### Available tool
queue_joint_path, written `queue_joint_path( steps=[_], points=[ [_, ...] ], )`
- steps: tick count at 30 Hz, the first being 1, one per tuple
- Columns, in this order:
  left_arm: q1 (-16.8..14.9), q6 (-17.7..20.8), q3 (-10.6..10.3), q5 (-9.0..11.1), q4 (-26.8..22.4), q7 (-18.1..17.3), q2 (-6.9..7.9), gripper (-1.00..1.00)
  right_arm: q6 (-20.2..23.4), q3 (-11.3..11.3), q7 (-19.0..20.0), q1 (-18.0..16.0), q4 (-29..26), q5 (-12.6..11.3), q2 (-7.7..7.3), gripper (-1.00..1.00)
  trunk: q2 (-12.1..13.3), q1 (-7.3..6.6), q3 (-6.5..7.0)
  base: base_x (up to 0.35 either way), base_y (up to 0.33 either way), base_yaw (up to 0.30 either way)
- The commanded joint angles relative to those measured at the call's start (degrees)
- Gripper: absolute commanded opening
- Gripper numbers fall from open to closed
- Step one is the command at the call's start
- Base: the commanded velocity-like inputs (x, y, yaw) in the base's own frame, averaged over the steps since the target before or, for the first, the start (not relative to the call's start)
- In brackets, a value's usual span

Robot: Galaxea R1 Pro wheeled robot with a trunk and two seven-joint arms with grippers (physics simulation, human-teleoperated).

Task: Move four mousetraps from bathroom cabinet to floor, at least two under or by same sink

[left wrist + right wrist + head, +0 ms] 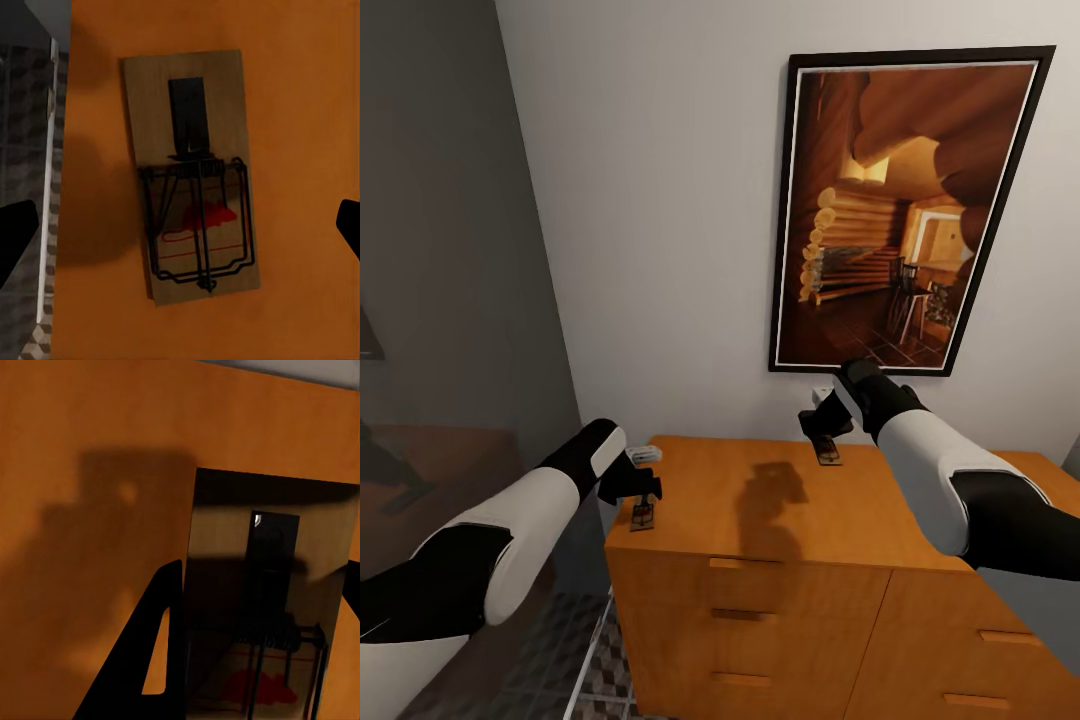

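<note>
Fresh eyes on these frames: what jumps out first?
The big dark-framed log-cabin picture on the white wall above the orange-brown cabinet. Then both arms over the cabinet top: the left gripper above a mousetrap at the cabinet's left edge, the right gripper over another mousetrap near the wall.

In the head view the left hand (643, 497) covered little of one trap (642, 516), and the right hand (826, 432) hid part of another (828, 453). The picture's edge cut off the cabinet (760, 520) at its right and bottom. Beside the cabinet, little floor (560, 660) showed.
</note>
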Motion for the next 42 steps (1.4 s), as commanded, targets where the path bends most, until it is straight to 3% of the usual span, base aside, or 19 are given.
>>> queue_joint_path(
  steps=[1, 10, 16, 20, 27, 39, 42],
  points=[
    [-0.03, 0.18, -0.40, 0.62, -0.07, 0.43, 0.02, 1.00, 0.19, -0.04, 0.47, -0.03, -0.06, 0.53, -0.03, -1.00, -0.05, 0.01, -0.08, 0.000, 0.000, 0.000],
    [-0.03, 0.10, -0.63, 0.47, 0.19, 0.52, -0.08, 1.00, 0.19, 0.28, 0.28, -0.02, -0.22, 1.62, -0.81, -1.00, -0.05, 0.01, -0.08, 0.000, 0.000, 0.000],
    [-0.03, -0.24, -0.77, 0.40, 0.38, 0.74, -0.15, 1.00, 0.19, 0.38, 0.17, -0.02, -0.42, 6.11, -0.97, -1.00, -0.05, 0.01, -0.08, 0.000, 0.000, 0.000],
    [-0.03, -0.38, -0.71, 0.40, 0.50, 1.76, -0.10, 1.00, 0.19, 0.36, 0.14, -0.02, -0.31, 7.38, -0.95, -1.00, -0.05, 0.01, -0.08, 0.000, 0.000, 0.000],
    [-0.03, -0.89, -0.13, 0.58, 0.41, 4.86, -0.26, 1.00, 0.19, 0.36, 0.05, -0.02, -0.25, 7.79, -0.94, -1.00, -0.05, 0.01, -0.08, 0.000, 0.000, 0.000],
    [-0.03, -4.88, 0.12, 0.88, 0.38, 5.35, -1.09, 1.00, 0.19, 0.36, 0.03, -0.02, -0.11, 7.58, -0.93, -1.00, -0.05, 0.01, -0.08, 0.000, 0.000, 0.000],
    [-0.03, -5.04, 0.12, 0.94, 0.37, 5.35, -2.05, 1.00, 0.19, 0.34, 0.03, -0.02, -0.08, 7.55, -0.88, -1.00, -0.05, 0.01, -0.08, 0.000, 0.000, 0.000]
  ],
)
